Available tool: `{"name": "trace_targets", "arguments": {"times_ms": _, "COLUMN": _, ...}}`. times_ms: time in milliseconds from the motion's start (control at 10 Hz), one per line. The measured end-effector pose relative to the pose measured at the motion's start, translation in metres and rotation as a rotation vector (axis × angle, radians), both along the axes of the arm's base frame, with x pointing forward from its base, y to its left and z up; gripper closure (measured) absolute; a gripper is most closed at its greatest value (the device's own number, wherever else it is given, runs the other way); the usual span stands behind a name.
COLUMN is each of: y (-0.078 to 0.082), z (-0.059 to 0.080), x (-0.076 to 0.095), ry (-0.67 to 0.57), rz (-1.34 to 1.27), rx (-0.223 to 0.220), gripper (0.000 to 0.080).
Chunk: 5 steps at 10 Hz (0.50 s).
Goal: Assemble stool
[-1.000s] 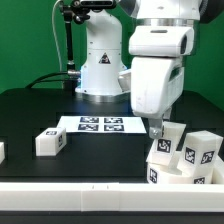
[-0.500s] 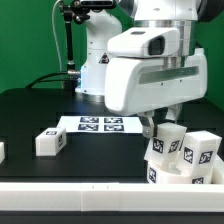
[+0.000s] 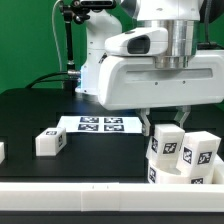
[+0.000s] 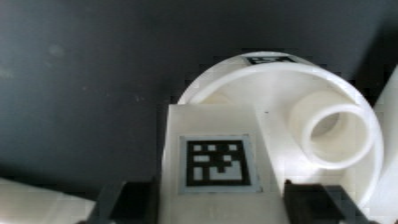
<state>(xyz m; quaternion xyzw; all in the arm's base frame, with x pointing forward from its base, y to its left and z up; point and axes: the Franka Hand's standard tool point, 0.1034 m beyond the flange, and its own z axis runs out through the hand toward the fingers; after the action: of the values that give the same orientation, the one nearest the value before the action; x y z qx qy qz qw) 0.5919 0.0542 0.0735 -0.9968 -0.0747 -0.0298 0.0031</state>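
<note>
My gripper (image 3: 165, 124) is shut on a white block leg (image 3: 165, 145) at the exterior view's right. It holds the leg upright over the round white seat (image 3: 170, 180). A second tagged leg (image 3: 201, 156) stands on the seat just to its right. In the wrist view the held leg (image 4: 217, 150) shows its marker tag between my dark fingers (image 4: 125, 203). The seat (image 4: 267, 85) with its round hole lies right behind it. My gripper (image 4: 222, 208) clamps the leg's sides.
A loose leg (image 3: 50, 142) lies on the black table at the left, and another white part (image 3: 1, 151) is cut off at the left edge. The marker board (image 3: 100, 124) lies mid-table. A white border rail (image 3: 80, 190) runs along the front. The arm's base (image 3: 100, 60) stands behind.
My wrist has turned about its upright axis, so the hand now faces the camera broadside. The held leg stays by the seat, slightly shifted.
</note>
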Motion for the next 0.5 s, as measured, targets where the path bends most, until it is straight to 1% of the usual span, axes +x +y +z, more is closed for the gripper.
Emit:
{"name": "trace_targets", "arguments": {"times_ms": 300, "y": -0.0003, "z": -0.0001, "x": 0.0, "ry": 0.003, "rz": -0.193, "rx": 0.021, "gripper": 0.0463}}
{"name": "trace_targets", "arguments": {"times_ms": 500, "y": -0.0013, "z": -0.0009, "x": 0.0006, "ry": -0.013, "rz": -0.394, "rx": 0.053, "gripper": 0.0463}}
